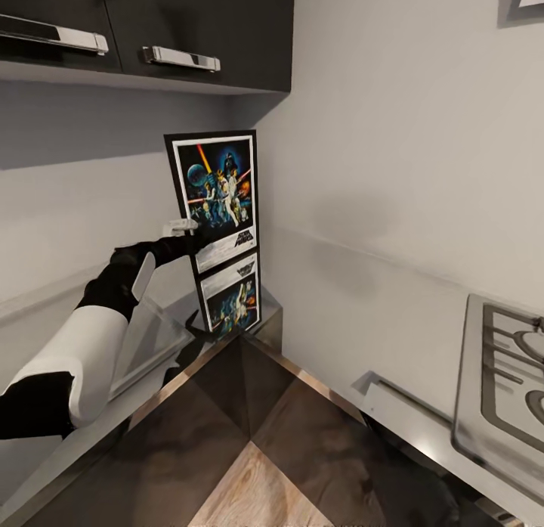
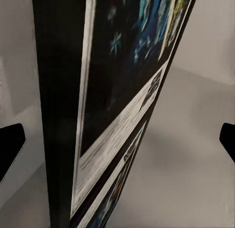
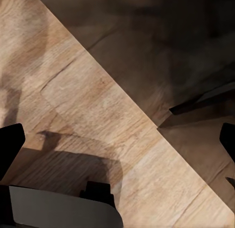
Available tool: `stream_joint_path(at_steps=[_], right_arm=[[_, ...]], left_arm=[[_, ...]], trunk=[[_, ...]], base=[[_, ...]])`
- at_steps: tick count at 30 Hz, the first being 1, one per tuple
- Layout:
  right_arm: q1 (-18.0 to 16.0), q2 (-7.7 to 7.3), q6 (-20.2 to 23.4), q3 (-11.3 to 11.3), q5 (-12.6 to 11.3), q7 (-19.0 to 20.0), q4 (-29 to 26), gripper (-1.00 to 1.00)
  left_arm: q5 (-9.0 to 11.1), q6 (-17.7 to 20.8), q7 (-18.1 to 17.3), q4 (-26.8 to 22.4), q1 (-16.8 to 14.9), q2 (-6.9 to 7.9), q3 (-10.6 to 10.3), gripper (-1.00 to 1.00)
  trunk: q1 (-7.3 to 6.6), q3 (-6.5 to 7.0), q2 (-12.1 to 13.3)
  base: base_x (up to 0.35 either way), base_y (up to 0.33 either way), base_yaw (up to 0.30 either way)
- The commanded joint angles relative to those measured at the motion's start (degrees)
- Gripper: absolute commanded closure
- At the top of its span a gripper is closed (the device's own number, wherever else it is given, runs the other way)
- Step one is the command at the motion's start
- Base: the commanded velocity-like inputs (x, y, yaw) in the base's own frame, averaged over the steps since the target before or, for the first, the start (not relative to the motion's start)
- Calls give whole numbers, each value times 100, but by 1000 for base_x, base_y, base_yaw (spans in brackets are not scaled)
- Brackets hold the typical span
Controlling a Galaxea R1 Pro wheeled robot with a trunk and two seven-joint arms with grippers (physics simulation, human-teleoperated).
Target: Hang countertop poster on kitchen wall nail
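The poster [image 1: 220, 200] stands upright in the inner corner of the kitchen, its lower edge on the glossy light-grey worktop [image 1: 189, 451], which mirrors its artwork directly beneath it. Its black frame, white inner border and blue-black artwork are legible in the head view; it sits below the dark wall cabinets [image 1: 196, 28] with metal handles. The left arm reaches forward to the poster's left edge, and the left gripper [image 1: 181, 228] is at that edge about mid-height. In the left wrist view the poster [image 2: 112, 110] is seen edge-on, close to the camera, between the two dark fingertips [image 2: 11, 147], which stand wide apart at either border of the frame with clear space on both sides; the gripper is released and not clamping the frame. The right wrist view looks down on a wood-grain floor [image 3: 83, 100] and a darker reflective area; the right gripper [image 3: 117, 144] has its fingertips [image 3: 10, 144] likewise spread and nothing between them. A silver gas hob [image 1: 502, 383] lies on the worktop well to the right, apart from the poster.
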Motion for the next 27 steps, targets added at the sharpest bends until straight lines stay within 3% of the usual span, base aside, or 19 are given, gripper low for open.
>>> stream_joint_path(at_steps=[1,12,27], right_arm=[[-3,-1,-11,8,51,-41,4,-100],[-3,-1,-11,8,51,-41,4,-100],[-3,-1,-11,8,51,-41,4,-100]], left_arm=[[28,47,-19,-6,-7,3,20,-100],[28,4,-19,-18,-22,98,52,-100],[19,10,-3,-217,-22,111,43,-100]], trunk=[[0,-7,-3],[0,-24,-3],[0,-150,-3]], base=[[0,0,0],[0,0,0],[0,0,0]])
